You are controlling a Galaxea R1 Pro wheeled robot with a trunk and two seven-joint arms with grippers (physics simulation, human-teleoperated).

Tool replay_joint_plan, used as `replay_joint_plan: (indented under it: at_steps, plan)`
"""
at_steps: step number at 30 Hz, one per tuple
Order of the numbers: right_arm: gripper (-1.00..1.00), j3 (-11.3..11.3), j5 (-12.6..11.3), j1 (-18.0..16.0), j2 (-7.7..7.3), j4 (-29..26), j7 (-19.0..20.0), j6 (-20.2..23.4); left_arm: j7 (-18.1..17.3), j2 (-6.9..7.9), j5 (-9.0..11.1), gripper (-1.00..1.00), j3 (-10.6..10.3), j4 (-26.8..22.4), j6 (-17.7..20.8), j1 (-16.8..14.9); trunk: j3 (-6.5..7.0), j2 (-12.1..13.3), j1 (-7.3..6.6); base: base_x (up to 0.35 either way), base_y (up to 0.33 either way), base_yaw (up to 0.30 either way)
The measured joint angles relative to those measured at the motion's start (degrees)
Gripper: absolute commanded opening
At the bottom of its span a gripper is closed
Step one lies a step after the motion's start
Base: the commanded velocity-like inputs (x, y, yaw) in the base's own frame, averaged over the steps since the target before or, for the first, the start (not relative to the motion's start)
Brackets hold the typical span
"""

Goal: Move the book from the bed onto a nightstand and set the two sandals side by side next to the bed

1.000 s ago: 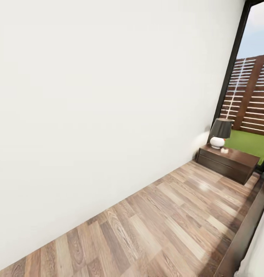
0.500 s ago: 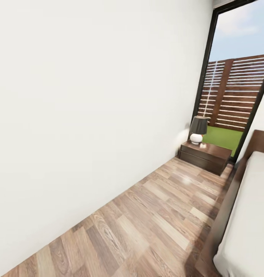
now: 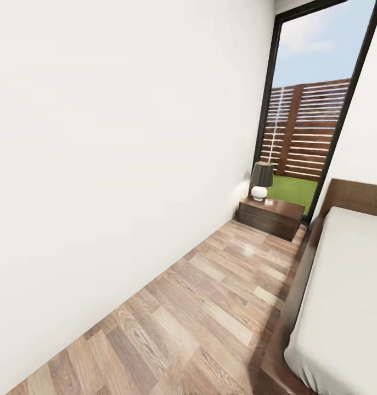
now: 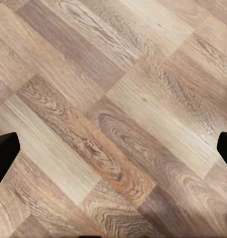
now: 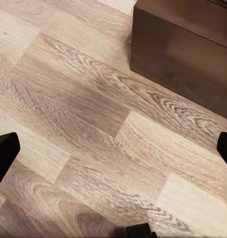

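The bed (image 3: 347, 285) lies along the right of the head view, an off-white mattress in a dark brown frame with a headboard (image 3: 355, 197) at the far end. Beyond its far corner, against the wall, stands a dark brown nightstand (image 3: 270, 215). The book and the sandals are out of view. My left gripper (image 4: 113, 151) is open over bare wood-plank floor, with nothing between its fingertips (image 4: 3, 153). My right gripper (image 5: 113, 151) is also open over the floor, near a dark brown wooden block (image 5: 188, 49) that looks like the bed frame.
A lamp (image 3: 260, 181) with a dark shade and white base sits on the nightstand. A white wall (image 3: 100, 164) runs along the left. A strip of wood floor (image 3: 210, 307) leads between wall and bed to a tall dark-framed window (image 3: 309, 109).
The head camera has swung right: the nightstand and window have slid left in the picture, and much more of the bed now shows. Nothing in the room has moved.
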Motion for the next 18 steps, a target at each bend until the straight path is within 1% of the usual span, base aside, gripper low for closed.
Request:
replay_joint_plan:
  at_steps: [9, 18]
  plan:
    - [1.00, 0.0, 0.0, 0.0, 0.01, 0.0, 0.0, 0.0, 0.0, 0.00, 0.0, 1.00, 0.0, 0.0, 0.0, 0.0, -0.66, 0.0, 0.00, 0.000, 0.000, -0.163]
    - [1.00, 0.1, 0.0, 0.0, 0.00, 0.0, 0.1, 0.0, 0.0, 0.00, 0.0, 1.00, 0.0, 0.0, 0.0, 0.0, -0.93, 0.0, 0.00, 0.000, 0.000, -0.256]
